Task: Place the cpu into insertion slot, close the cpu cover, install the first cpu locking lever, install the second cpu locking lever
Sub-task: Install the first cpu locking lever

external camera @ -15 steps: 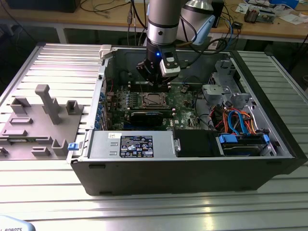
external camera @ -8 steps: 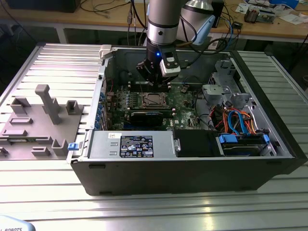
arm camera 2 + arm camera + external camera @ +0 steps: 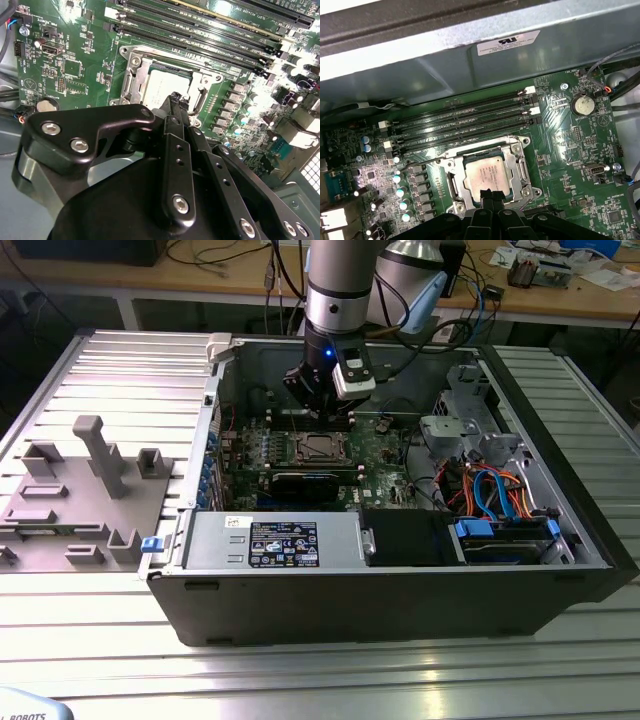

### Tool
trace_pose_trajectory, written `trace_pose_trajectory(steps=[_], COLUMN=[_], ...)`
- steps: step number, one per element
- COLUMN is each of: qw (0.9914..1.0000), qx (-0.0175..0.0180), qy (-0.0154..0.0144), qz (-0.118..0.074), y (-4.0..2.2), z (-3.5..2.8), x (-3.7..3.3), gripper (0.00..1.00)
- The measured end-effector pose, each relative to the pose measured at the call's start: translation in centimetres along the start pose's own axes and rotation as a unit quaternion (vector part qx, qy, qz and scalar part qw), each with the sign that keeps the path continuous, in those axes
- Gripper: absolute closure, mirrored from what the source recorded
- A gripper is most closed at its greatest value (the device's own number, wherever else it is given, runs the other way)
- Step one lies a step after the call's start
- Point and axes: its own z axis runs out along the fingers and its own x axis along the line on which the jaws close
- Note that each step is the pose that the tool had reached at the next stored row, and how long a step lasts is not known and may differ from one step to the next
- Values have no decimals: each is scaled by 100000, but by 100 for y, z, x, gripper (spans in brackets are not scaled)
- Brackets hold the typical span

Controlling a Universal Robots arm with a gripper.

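Note:
The cpu (image 3: 484, 174) lies flat in the insertion slot (image 3: 318, 448) on the green board, its dull silver top showing in both wrist views (image 3: 161, 86). The cpu cover (image 3: 454, 176) lies down flat around it as a silvery frame (image 3: 131, 82). A thin metal locking lever (image 3: 440, 159) stands raised at one side of the socket. My gripper (image 3: 490, 193) hovers just above the near edge of the socket with its black fingers pressed together and nothing visible between them (image 3: 175, 97). In the exterior view the gripper (image 3: 324, 420) hangs inside the open case right over the socket.
Long black memory slots (image 3: 465, 122) lie beside the socket. The case wall (image 3: 470, 65) rises close behind them. A power supply (image 3: 275, 540) and a drive cage with coloured cables (image 3: 490, 490) fill the case's near side. A grey fixture (image 3: 85, 490) stands on the table at the exterior view's left.

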Motion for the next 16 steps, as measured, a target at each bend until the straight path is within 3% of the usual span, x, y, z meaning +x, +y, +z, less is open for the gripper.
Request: trace_pose_trajectory(steps=[16], qw=[99997], qx=[7], qy=[-9], qz=[-754], y=[0], z=[0], x=[0], gripper=[89])
